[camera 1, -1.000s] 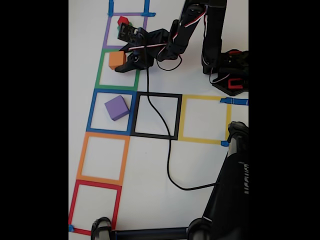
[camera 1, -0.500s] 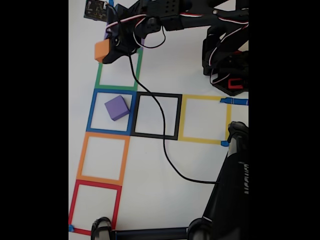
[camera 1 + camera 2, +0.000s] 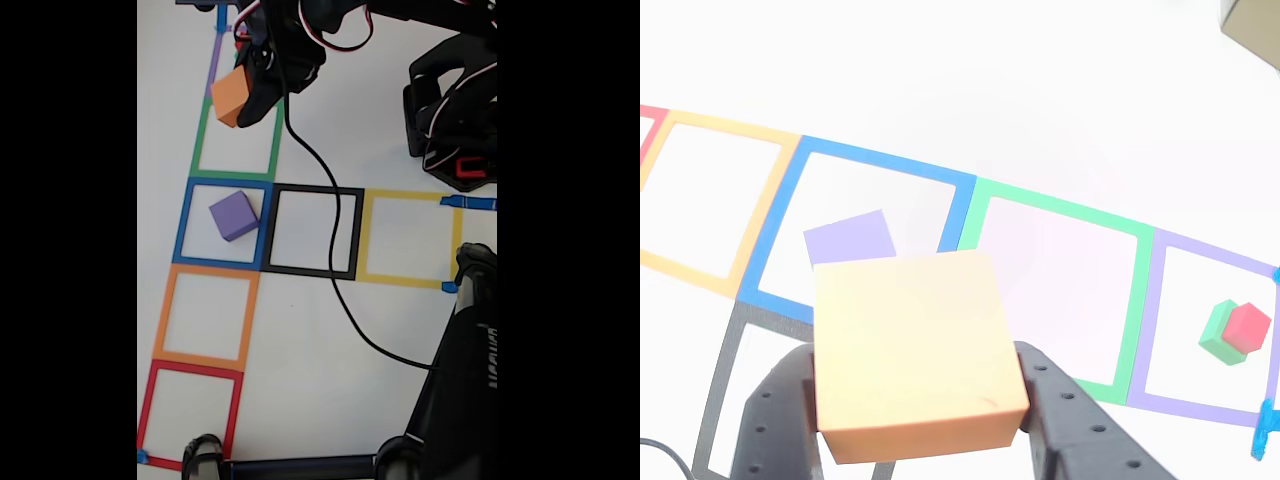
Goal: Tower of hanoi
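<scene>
1. I see the orange cube (image 3: pixel 230 97) lifted off the table, pinched between the gripper (image 3: pixel 920 400) jaws, over the upper left corner of the green square (image 3: pixel 238 140) in the fixed view; in the other view its top face (image 3: pixel 910 340) looks plain and slightly tilted.
2. The purple cube (image 3: pixel 233 215) lies flat inside the blue square (image 3: pixel 222 223), turned a little askew to the tape.
3. A small red cube (image 3: pixel 1247 325) sits on a green cube (image 3: pixel 1217 335) inside the lilac square (image 3: pixel 1205 330).
</scene>
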Motion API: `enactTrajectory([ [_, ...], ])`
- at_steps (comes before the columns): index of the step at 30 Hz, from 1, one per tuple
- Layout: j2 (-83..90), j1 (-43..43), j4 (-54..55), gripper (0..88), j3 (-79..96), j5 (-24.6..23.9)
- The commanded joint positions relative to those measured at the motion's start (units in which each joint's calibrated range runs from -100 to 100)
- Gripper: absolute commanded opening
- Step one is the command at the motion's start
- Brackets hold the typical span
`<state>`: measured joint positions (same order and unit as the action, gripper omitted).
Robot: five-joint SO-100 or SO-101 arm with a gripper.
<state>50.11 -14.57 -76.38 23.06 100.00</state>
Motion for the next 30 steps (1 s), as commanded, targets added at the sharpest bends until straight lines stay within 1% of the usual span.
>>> enactTrajectory([
  [1,5.81,-0.67,3.83,11.7,6.85,0.0],
  [4,7.83,-1.54,6.83,11.7,12.66,0.0],
  [6,8.47,-2.11,11.36,12.1,18.03,0.0],
  [10,7.18,-3.65,24.64,14.4,28.66,0.0],
  [17,-1.86,-5.37,50.39,13.7,42.12,0.0],
  [22,-8.89,-6.24,63.34,13.7,47.66,0.0],
  [30,-20.19,-8.63,77.19,14.1,49.3,0.0],
])
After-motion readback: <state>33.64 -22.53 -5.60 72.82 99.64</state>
